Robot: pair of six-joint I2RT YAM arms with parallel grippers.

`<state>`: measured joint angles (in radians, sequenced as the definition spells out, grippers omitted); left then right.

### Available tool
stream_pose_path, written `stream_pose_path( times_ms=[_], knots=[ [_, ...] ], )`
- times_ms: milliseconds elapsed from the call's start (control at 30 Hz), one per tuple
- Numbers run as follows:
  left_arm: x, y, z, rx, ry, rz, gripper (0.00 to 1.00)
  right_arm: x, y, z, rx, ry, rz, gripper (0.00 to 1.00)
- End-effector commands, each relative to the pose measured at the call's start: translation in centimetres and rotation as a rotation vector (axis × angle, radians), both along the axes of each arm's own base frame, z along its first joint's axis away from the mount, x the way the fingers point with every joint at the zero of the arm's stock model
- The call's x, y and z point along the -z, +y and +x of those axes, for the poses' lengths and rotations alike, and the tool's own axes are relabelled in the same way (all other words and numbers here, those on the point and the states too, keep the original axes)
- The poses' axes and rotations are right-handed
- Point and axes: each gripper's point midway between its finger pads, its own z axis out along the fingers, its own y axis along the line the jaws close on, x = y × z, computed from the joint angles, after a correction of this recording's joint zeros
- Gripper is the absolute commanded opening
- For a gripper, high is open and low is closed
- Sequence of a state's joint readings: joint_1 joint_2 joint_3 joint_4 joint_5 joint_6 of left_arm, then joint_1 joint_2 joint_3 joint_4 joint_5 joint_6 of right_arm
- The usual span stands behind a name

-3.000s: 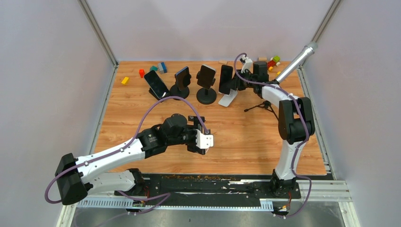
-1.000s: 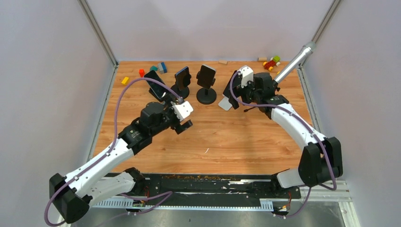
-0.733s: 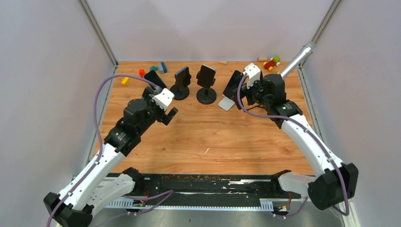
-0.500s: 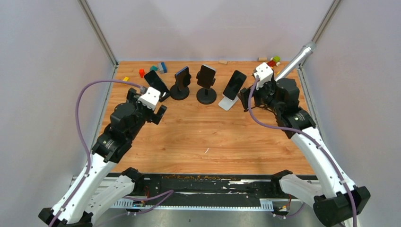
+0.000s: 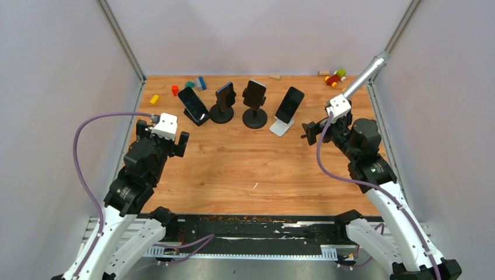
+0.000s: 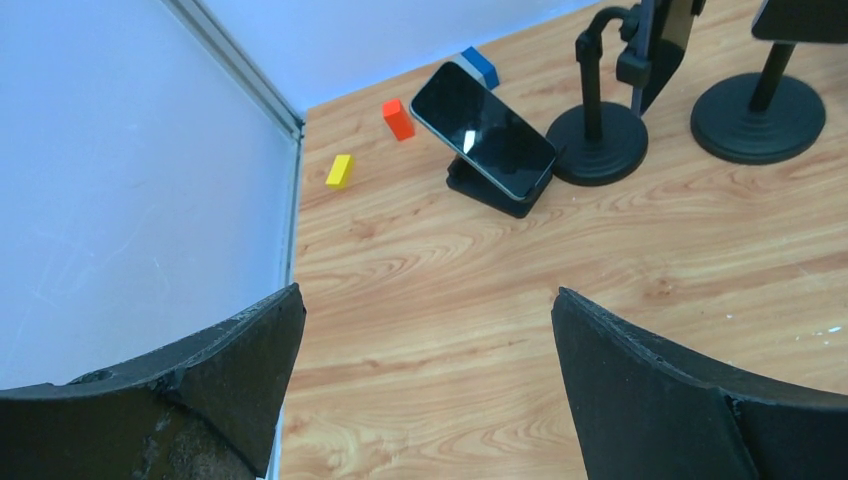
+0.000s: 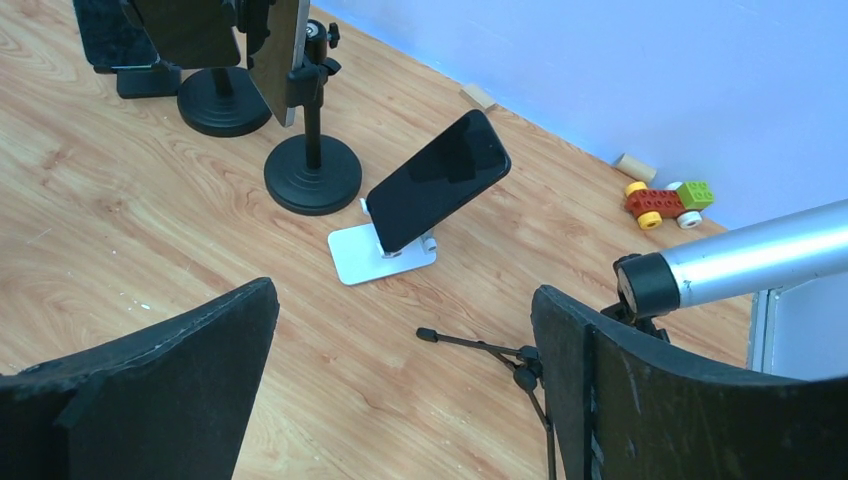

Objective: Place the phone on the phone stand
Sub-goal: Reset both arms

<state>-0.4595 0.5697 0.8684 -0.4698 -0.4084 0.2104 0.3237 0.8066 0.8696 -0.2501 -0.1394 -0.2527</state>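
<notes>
The phone (image 7: pixel 440 180) leans on the white stand (image 7: pixel 383 252) at the far side of the tabletop (image 5: pixel 262 157); our left tool (image 6: pixel 425 300) and right tool (image 7: pixel 402 292) are both spread wide, holding nothing. We judge one risk: a stray right-arm swing clipping the white stand and toppling the phone.

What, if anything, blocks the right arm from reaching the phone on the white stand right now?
Probably nothing, so yes. The right gripper is open and faces the phone on the white stand, with only bare table between. The small tripod sits low, to the side of that line.
</notes>
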Motion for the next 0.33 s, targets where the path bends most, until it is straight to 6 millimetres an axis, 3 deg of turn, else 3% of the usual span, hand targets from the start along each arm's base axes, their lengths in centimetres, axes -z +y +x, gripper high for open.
stream_pose_path(
  times_ms=[0, 300],
  knots=[
    [0.39, 0.32, 0.42, -0.032, -0.01, -0.017, 1.0, -1.89, -0.56, 0.44, 0.034, -0.085, 0.023, 1.0],
    [1.13, 0.51, 0.39, -0.036, 0.005, -0.001, 1.0, -1.03, -0.59, 0.96, 0.042, -0.065, 0.009, 1.0]
  ],
)
